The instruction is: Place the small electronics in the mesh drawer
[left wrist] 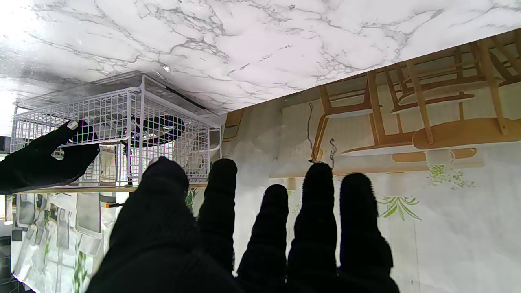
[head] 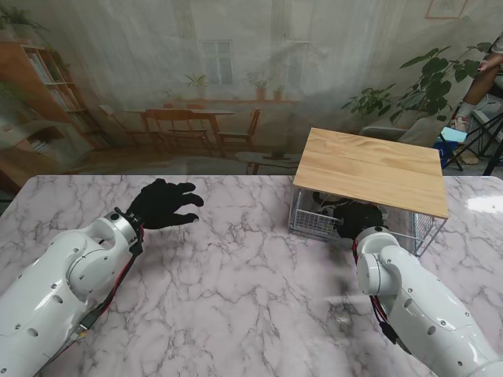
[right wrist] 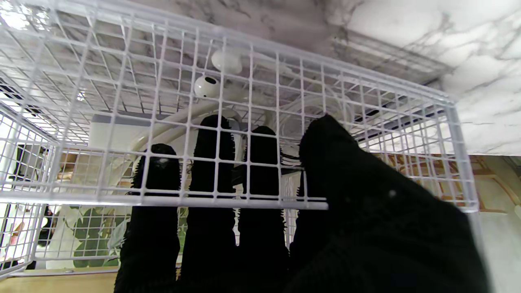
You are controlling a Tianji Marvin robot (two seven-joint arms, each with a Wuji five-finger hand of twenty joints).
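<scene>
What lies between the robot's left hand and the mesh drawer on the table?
Only bare marble table lies between the left hand and the mesh drawer in the stand's view.

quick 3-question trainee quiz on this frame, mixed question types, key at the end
1. True or false: the left hand holds an item.
2. Which hand reaches into the mesh drawer? A) left B) right C) neither
3. Fill in: the drawer sits under a ____ top.

Key: 1 false, its fingers are spread over bare marble table. 2 B, right hand with fingers extended behind the mesh front. 3 wooden.
</scene>
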